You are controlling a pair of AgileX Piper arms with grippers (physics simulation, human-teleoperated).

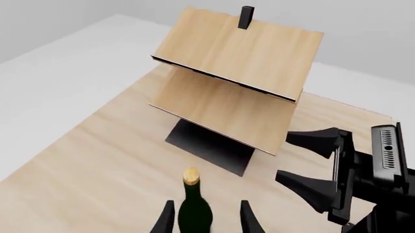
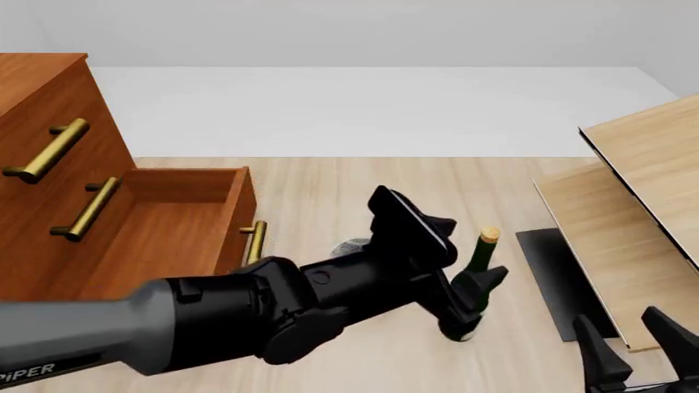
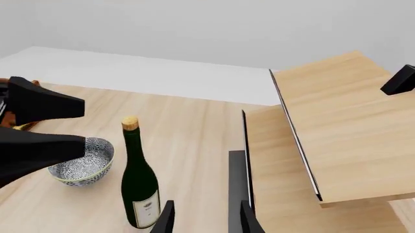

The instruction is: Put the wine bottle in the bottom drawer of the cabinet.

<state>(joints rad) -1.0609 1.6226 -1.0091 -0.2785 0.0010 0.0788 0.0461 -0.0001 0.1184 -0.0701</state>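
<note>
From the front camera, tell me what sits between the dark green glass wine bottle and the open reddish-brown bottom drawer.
In the front view, the left gripper and its black arm fill that stretch. A grey patterned bowl peeks out behind the arm, between the wine bottle and the bottom drawer.

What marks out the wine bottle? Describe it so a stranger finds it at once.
Start at the reddish-brown cabinet on the left of the front view, with its bottom drawer pulled open, and look right across the table toward the pale wood furniture. Between them the wine bottle stands upright. It is tall, dark green and cork-topped, unlike the low patterned bowl beside it.
</note>
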